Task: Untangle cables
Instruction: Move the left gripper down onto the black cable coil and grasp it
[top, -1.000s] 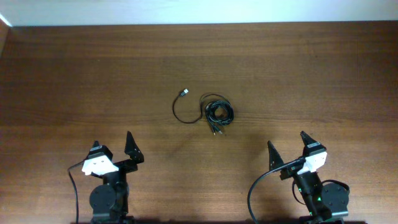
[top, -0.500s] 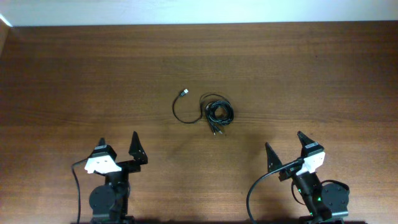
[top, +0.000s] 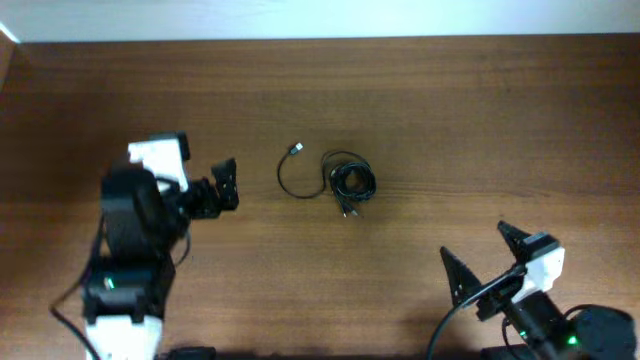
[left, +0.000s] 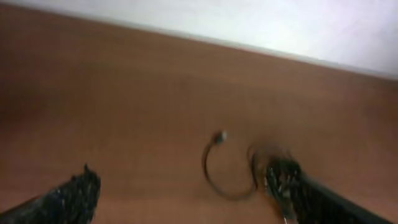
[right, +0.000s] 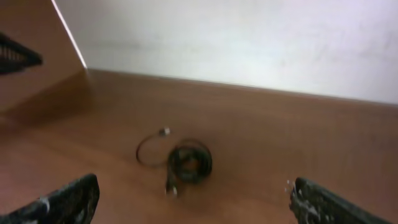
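Though blur hid how the strands crossed, the cables (top: 345, 180) lay knotted near the table's (top: 450, 110) middle, one plug-tipped loop curling toward its left edge. The left gripper (top: 226, 186) hung close by, jaws apart. The right gripper (top: 474, 241), equally spread, stood near the front edge.

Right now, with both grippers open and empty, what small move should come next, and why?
Probably advance the left gripper toward the loose plug end of the cables: its open jaws face them, not yet touching, and it sits nearer than the right gripper.
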